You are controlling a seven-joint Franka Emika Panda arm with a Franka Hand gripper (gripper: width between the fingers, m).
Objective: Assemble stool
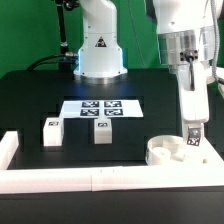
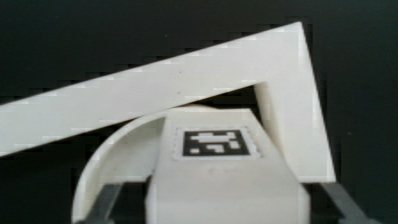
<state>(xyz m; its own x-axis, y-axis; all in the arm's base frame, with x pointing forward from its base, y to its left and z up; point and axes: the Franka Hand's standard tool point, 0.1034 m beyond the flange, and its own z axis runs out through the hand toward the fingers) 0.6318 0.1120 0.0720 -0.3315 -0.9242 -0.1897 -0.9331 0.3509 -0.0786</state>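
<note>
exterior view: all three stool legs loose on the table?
No, only two sit loose, one leg beside the other leg; the gripper holds the third leg at the seat disc.

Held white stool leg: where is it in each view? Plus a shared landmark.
Exterior view: chunky white plastic leg at the exterior view's right, in the hand, beside the round white seat disc.
Wrist view: same leg mid-picture, its tag facing the camera.
Shared landmark: the long white border rail.
</note>
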